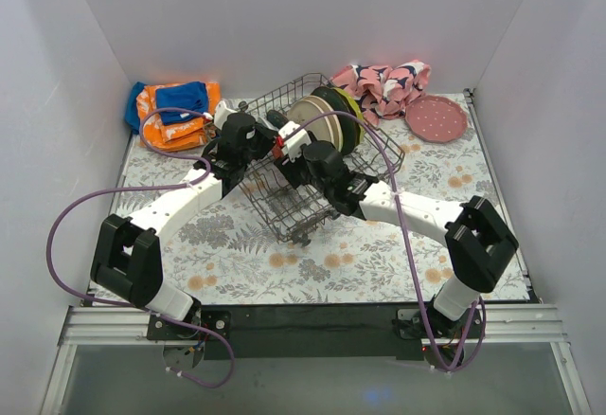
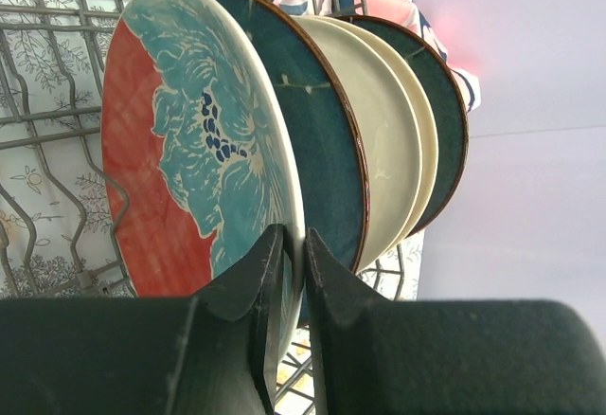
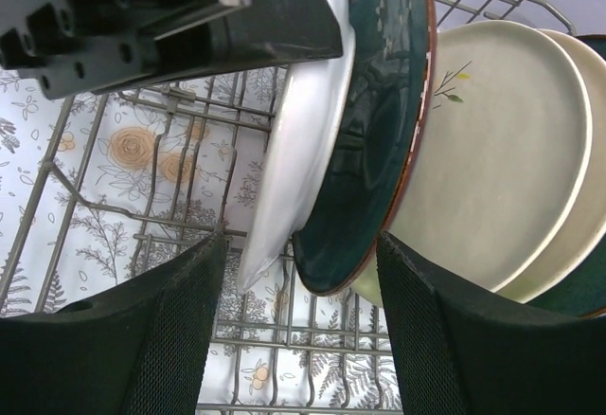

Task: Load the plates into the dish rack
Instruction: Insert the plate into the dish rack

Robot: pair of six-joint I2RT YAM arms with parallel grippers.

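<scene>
L gripper (image 2: 292,292) jaws pinch the rim of a red-and-teal floral plate (image 2: 189,150), upright on edge in the dish rack (image 1: 294,216). Behind it in a row: teal plate (image 2: 327,140), two cream plates (image 2: 388,150), dk green plate (image 2: 440,121). R gripper (image 3: 301,254) jaws are wide, either side of the plates' edges.

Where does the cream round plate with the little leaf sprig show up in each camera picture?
Top external: the cream round plate with the leaf sprig stands in the grey wire dish rack, upper middle.
Left wrist: right of centre, behind the gripped red-and-teal plate and the dark teal plate.
Right wrist: right half, sprig showing.
Shared landmark: the dish rack's wires, in all three.
</scene>
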